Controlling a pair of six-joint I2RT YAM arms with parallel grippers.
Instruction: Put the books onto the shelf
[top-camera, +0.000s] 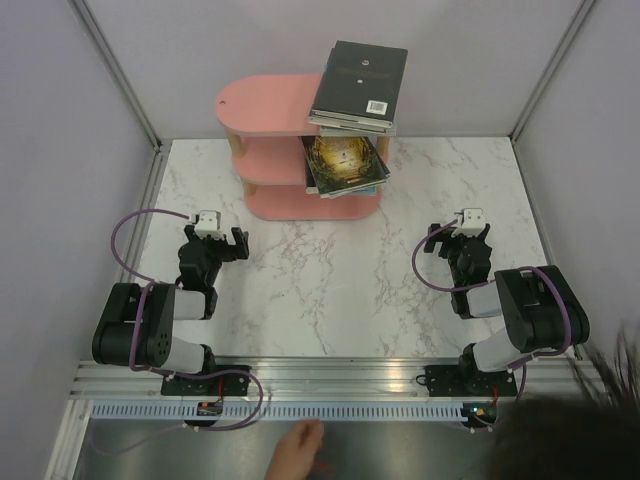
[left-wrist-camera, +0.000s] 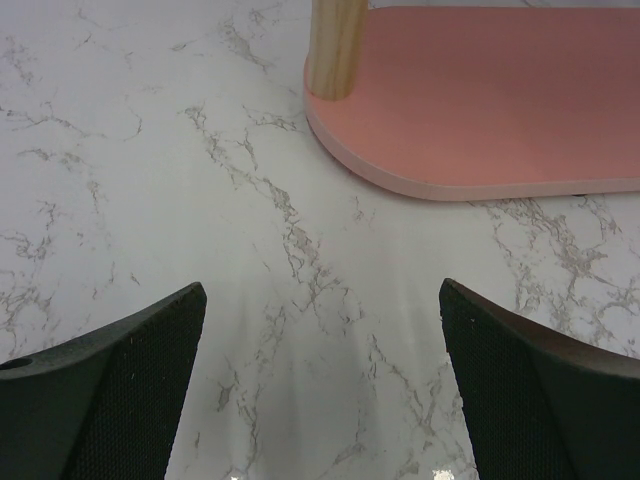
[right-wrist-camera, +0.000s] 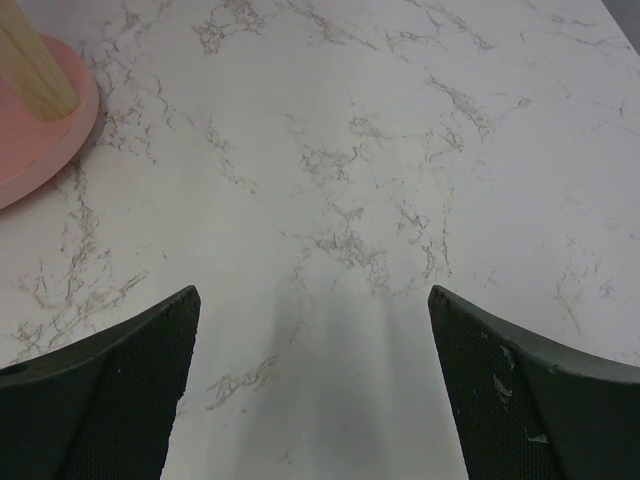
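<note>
Books (top-camera: 358, 80) on pink shelf (top-camera: 262, 105); left claw (left-wrist-camera: 320, 300), right claw (right-wrist-camera: 312, 300) parted above marble table (top-camera: 330, 270).

- Shelf (top-camera: 265, 105), 12 o'clock: pink boards, pale wooden posts.
- Top book (top-camera: 360, 75): dark grey-green, white barcode sticker.
- Book beneath (top-camera: 343, 160): dark, golden art.
- Table (top-camera: 330, 275): white marble, grey veins.

The dark barcoded paperback (top-camera: 360, 82) hides the right end of the pink oval three-tier shelf (top-camera: 262, 105) and all but the edges of the books (top-camera: 348, 123) beneath it, its cover print too small to read, and both wrist views cut off that shelf's bottom board (left-wrist-camera: 480, 100) and light wooden post (left-wrist-camera: 335, 45) at the frame edge.
</note>
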